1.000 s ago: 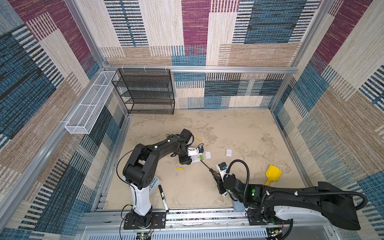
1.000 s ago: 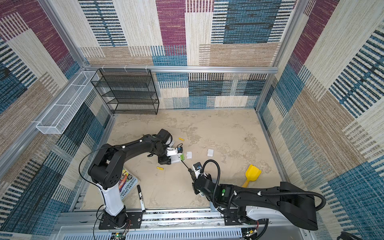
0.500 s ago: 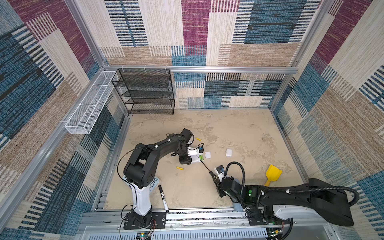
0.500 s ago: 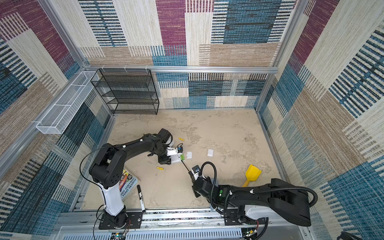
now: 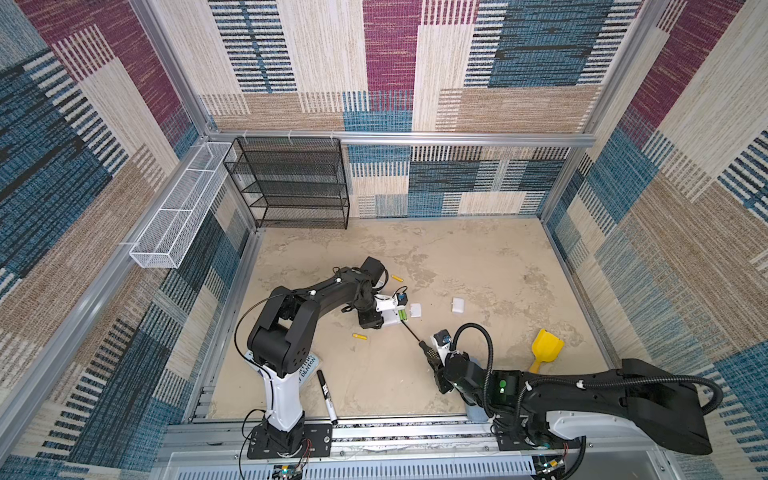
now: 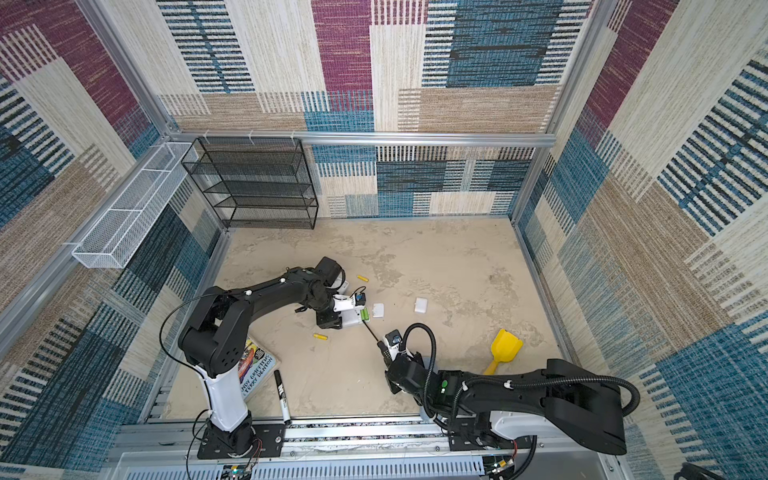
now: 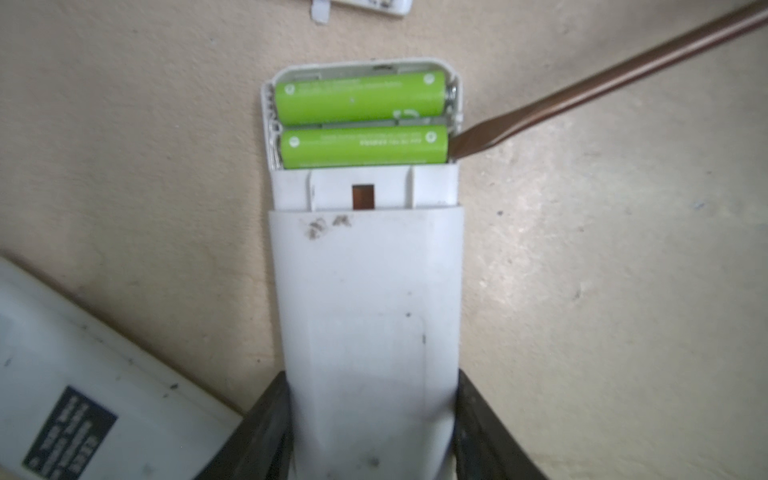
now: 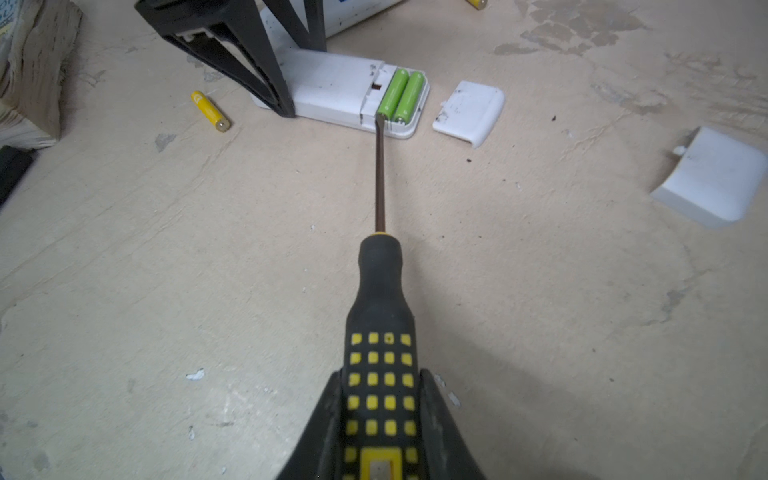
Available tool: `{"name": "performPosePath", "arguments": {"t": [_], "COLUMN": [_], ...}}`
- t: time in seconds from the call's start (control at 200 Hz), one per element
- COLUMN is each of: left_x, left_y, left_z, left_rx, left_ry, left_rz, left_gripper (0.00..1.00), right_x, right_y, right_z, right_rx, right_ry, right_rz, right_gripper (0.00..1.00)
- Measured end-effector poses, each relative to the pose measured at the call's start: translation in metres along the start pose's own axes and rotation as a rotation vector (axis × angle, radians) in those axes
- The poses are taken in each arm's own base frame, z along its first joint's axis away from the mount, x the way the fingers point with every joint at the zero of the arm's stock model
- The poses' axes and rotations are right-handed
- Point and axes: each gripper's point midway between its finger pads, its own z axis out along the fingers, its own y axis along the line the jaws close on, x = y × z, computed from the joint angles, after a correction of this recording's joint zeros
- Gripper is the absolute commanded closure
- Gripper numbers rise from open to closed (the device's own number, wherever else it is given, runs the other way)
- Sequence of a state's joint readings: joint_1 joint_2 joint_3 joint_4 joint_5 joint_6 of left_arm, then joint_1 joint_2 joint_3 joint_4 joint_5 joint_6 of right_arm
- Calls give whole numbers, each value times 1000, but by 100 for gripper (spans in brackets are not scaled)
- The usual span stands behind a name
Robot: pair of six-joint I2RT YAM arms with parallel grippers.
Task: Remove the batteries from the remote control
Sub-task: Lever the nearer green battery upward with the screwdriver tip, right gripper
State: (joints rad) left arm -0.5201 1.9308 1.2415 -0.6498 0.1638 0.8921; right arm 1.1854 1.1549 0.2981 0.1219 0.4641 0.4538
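My left gripper point(image 7: 370, 382) is shut on the white remote control point(image 7: 365, 291), which lies flat on the floor with its compartment open. Two lime green batteries point(image 7: 359, 97) point(image 7: 363, 147) sit side by side in it. My right gripper point(image 8: 382, 374) is shut on a screwdriver's black-and-yellow handle point(image 8: 380, 299). The blade tip touches the end of the green battery point(image 8: 392, 93) nearer the remote's body. Two yellow batteries point(image 5: 360, 336) point(image 5: 397, 277) lie loose on the floor on either side of the left arm.
Two white battery covers point(image 8: 469, 112) point(image 8: 712, 178) lie beside the remote. A second white device point(image 7: 62, 374) sits by the left gripper. A yellow scoop point(image 5: 546, 351), black marker point(image 5: 326, 395) and book point(image 5: 305, 365) lie near the front. A black wire shelf point(image 5: 291, 183) stands at the back.
My right arm's rear links have shifted only a little, while the screwdriver tip stays at the remote. The left arm and remote have not moved.
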Motion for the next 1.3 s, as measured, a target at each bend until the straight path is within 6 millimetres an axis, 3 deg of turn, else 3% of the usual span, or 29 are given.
{"name": "performPosePath", "arguments": {"t": [0.891,1.117,1.302], "left_x": [0,0,0], "left_y": [0,0,0], "left_z": [1,1,1], "left_rx": [4,5,6], "left_ry": [3,4,5], "left_rz": [-2,-1,-2], "left_gripper": [65,65,65], "right_x": [-12,-35,-36], "right_y": [-2,-5,-6], "right_z": [-4,-13,-13], "right_rx": [4,14,24], "right_ry": [-62,-154,-161], "right_rz": [13,57,60], "right_gripper": [100,100,100]}}
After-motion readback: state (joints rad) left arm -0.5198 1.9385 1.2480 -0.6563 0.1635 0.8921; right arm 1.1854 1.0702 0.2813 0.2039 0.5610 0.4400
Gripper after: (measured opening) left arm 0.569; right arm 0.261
